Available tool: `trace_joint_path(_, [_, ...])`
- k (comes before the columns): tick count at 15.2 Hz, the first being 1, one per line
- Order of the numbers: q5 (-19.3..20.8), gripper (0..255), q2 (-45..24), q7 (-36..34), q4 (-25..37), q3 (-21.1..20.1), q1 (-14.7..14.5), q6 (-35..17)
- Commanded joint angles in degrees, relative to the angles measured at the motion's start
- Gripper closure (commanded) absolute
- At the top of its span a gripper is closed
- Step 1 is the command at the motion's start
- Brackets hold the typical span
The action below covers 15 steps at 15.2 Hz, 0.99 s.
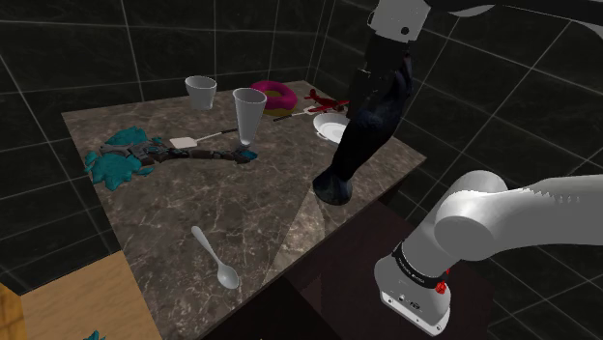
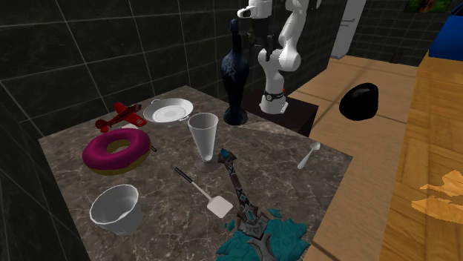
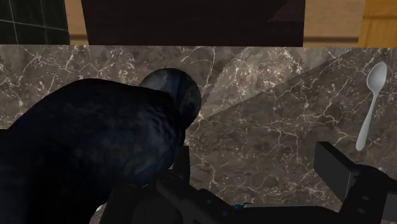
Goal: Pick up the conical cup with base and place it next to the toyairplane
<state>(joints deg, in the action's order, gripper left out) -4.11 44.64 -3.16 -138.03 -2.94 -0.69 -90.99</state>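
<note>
Close against the wrist camera looms a dark vase (image 3: 95, 153), upright by the table (image 1: 271, 212) edge that faces the stand (image 1: 338, 280).

The marble table is the largest thing. Two of its sides run along dark tiled walls and two are open. Bare marble spreads through the middle, between the vase, the conical cup and the spoon.

The arm (image 1: 502, 217) bends up from the stand and comes down behind the vase in the shoulder view. Its gripper (image 3: 257, 162) is released, fingers (image 3: 337, 167) spread over bare marble and grasping nothing; the vase stands just beside it, away from the spoon.

One sword (image 1: 193, 155) lies across the far half, its hilt at a teal heap (image 1: 116, 164) near the shoulder view's left edge.

One pink donut (image 1: 273, 95) sits by the back wall.

There are two cups. The conical cup (image 1: 248, 116) stands upright on its base mid-table, at the sword's tip and well apart from the gripper. A wider tumbler (image 1: 201, 92) stands behind it.

One white plate (image 1: 330, 127) lies behind the vase.

One red plane (image 1: 322, 99) sits in the wall corner, hemmed between donut and plate.

One spatula (image 1: 188, 142) lies along the sword.

One spoon (image 1: 215, 259) lies alone near the front edge.
</note>
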Motion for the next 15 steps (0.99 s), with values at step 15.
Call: trace_joint_path(15, [-1.95,0,-31.41,7.54,17.16,4.62,0.66,-14.06])
